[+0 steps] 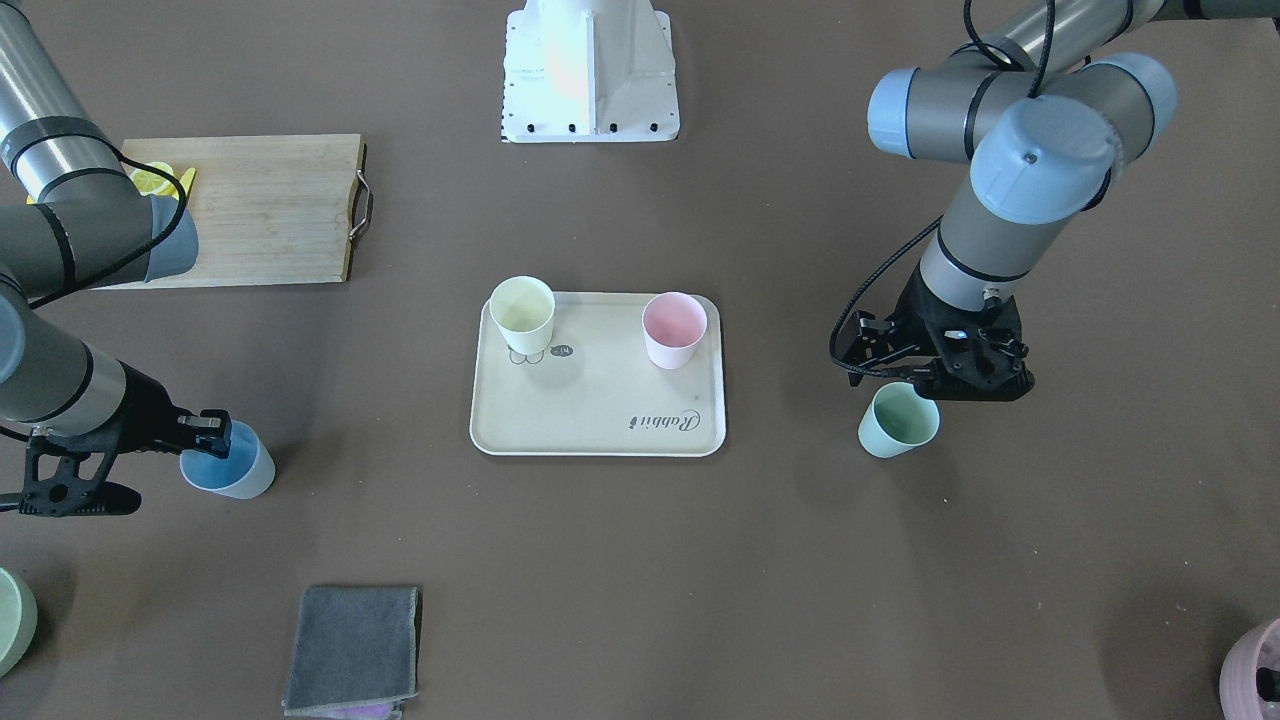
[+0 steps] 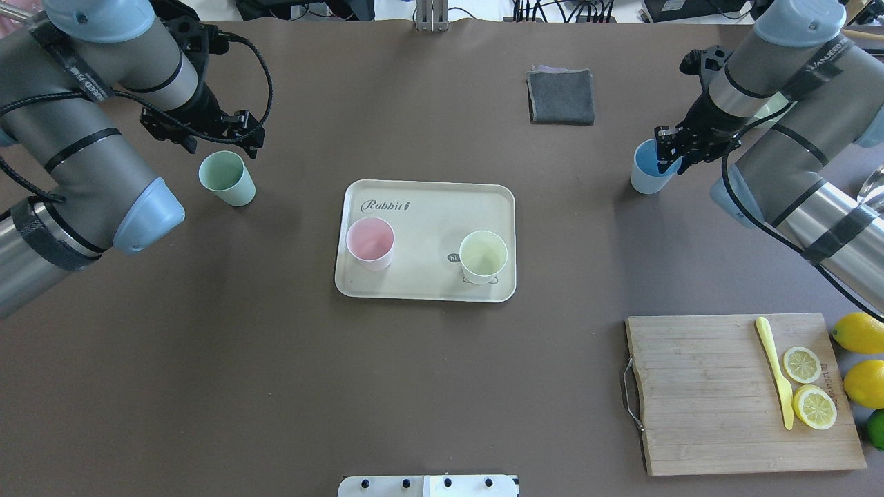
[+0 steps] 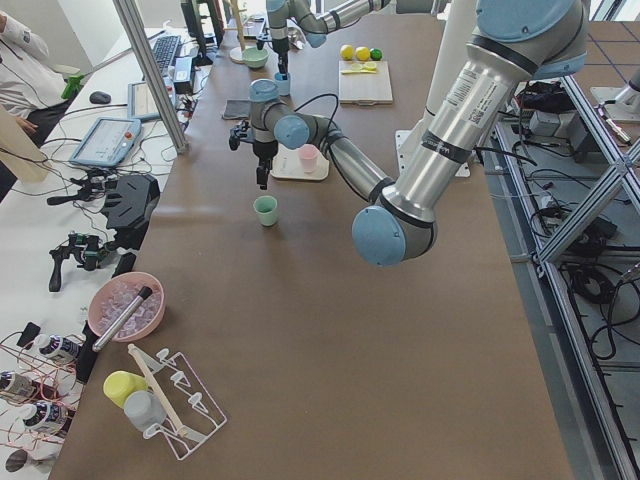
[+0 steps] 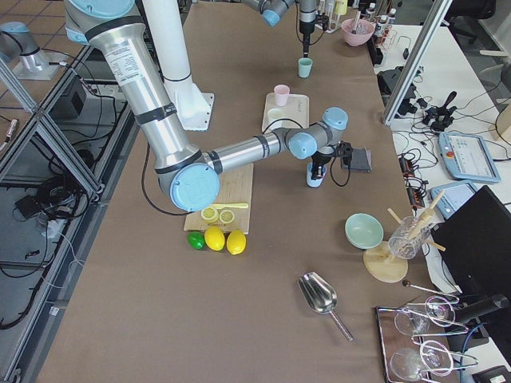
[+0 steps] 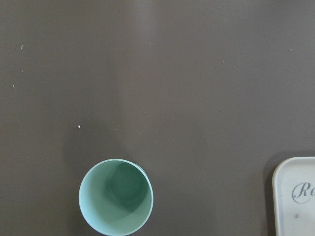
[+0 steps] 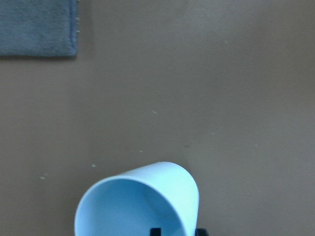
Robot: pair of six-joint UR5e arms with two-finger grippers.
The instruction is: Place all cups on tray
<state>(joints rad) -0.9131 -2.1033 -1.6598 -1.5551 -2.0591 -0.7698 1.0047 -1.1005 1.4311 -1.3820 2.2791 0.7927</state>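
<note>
Left arm: bent at the elbow, wrist pointing straight down at the table.
Left gripper [image 1: 940, 378]: hangs above and just beside the mint green cup [image 2: 226, 178] without touching it. Its jaws are spread wide.
Right arm: reaches out from the robot's right side, forearm sloping down to the table.
Right gripper [image 2: 668, 155]: is closing on the wall of the light blue cup [image 2: 648, 172]. The wrist view shows the fingers [image 6: 155, 231] astride the rim, one inside and one outside.
Table [image 2: 276, 379]: flat matte brown, with the robot's white base [image 1: 590, 70] at its near edge.
Room: side views show workbenches with cables, tablets and glassware along the far edge of the table.
Cups: four, all upright and empty.
On the tray: two, the pink cup [image 2: 370, 243] and the pale yellow cup [image 2: 483, 256], well apart at opposite ends.
Off the tray: two, the mint green cup on the robot's left and the light blue cup on its right. I cannot tell whether the blue one rests on the table.
Tray [image 2: 428, 207]: one, cream, in the middle of the table.
Cutting board [image 2: 704, 393]: one, wooden, near the robot's right, holding two lemon slices [image 2: 801, 364] and one yellow knife [image 2: 777, 373].
Whole fruit: two lemons [image 2: 860, 333] and one lime [image 2: 876, 428] beside the board.
Grey cloth [image 2: 561, 96]: one, folded, beyond the tray.
</note>
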